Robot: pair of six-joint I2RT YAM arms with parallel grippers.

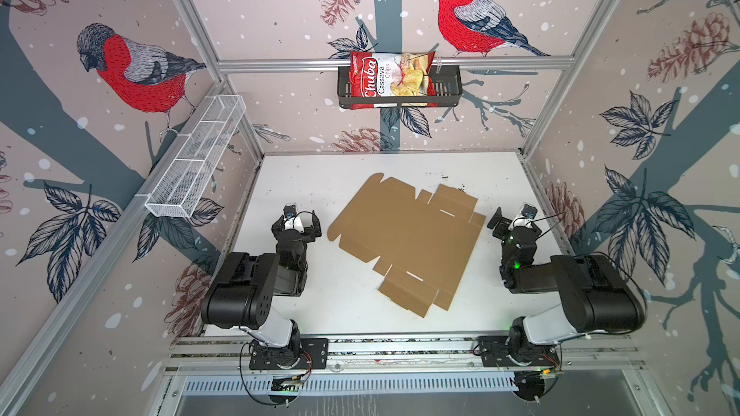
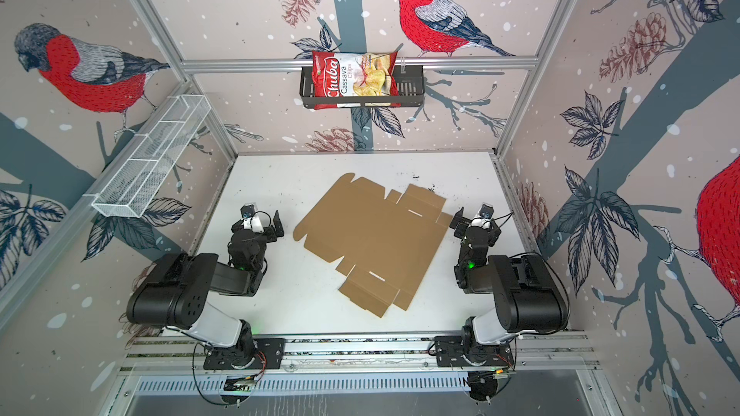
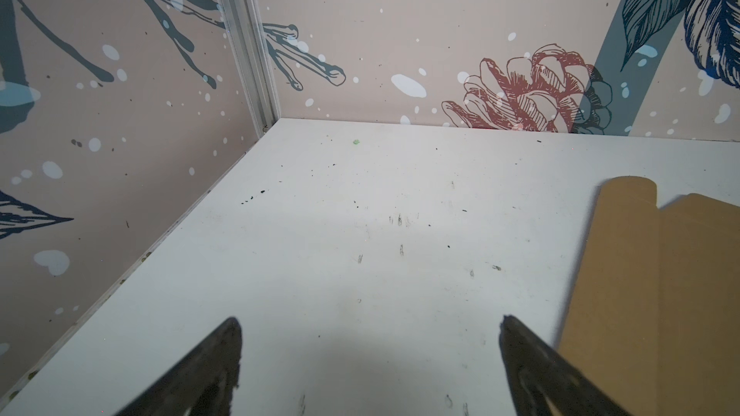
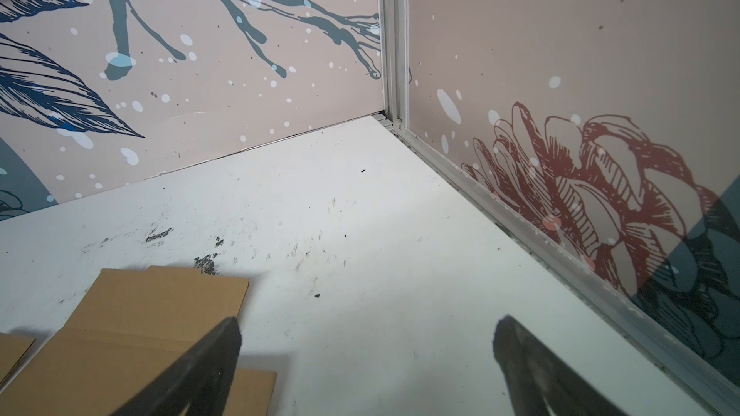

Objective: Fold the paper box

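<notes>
Both top views show the paper box (image 1: pixel 404 242) lying flat and unfolded on the table (image 1: pixel 320 178), between the two grippers and held by neither. The left gripper (image 3: pixel 370 324) and right gripper (image 4: pixel 367 322) stand spread wide, empty, with the sheet just beside each one's inner finger.

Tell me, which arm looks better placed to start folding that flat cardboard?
Right, narrowly. The paper box lies flat between both arms, untouched. The right gripper is open with one finger at the edge of a side flap; the left gripper, also open, has the sheet just beside it.
</notes>
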